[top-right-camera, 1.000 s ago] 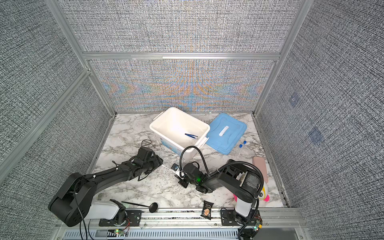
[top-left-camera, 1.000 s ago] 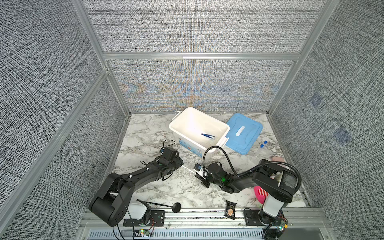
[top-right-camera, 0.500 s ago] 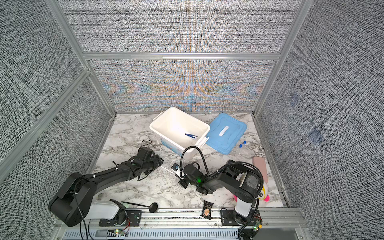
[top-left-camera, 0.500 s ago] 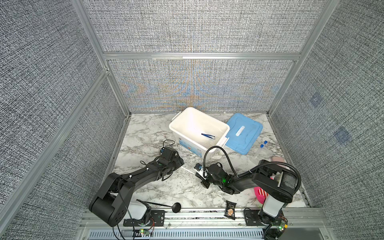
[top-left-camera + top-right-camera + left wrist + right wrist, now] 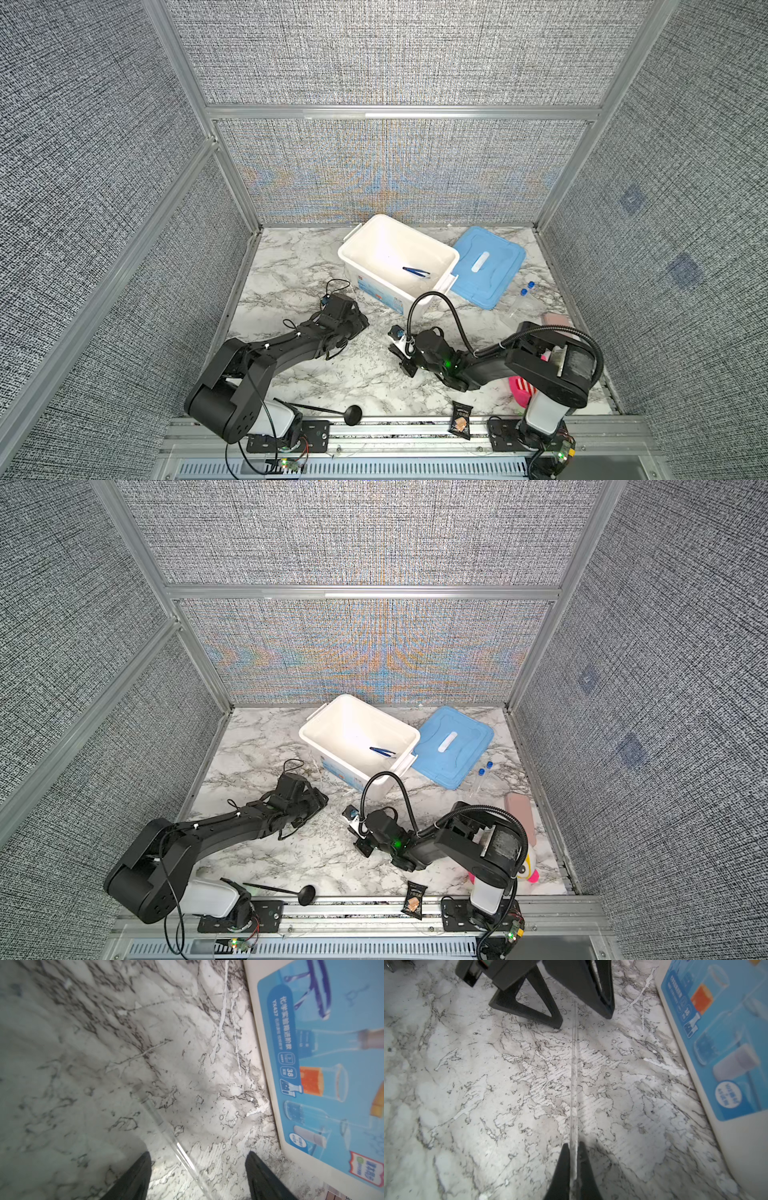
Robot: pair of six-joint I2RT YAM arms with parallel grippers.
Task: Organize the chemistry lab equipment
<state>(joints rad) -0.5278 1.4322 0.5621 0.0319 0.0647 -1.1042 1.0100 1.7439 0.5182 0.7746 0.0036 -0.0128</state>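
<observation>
Now, right fingers (image 5: 566, 1159) are pinched tight on one end of the thin clear stick (image 5: 574, 1076), which runs along the worktop (image 5: 291, 266) beside the white bin (image 5: 353, 257). Left fingers (image 5: 257, 1169) stand wide apart, straddling the far end and holding nothing, probably fencing it so it can't roll.

Both top views look steeply down from high in front over the whole worktop (image 5: 291, 266). The two wrist views sit close above it, sharing the thin clear stick (image 5: 158, 1120) and the white box (image 5: 332, 1084).
</observation>
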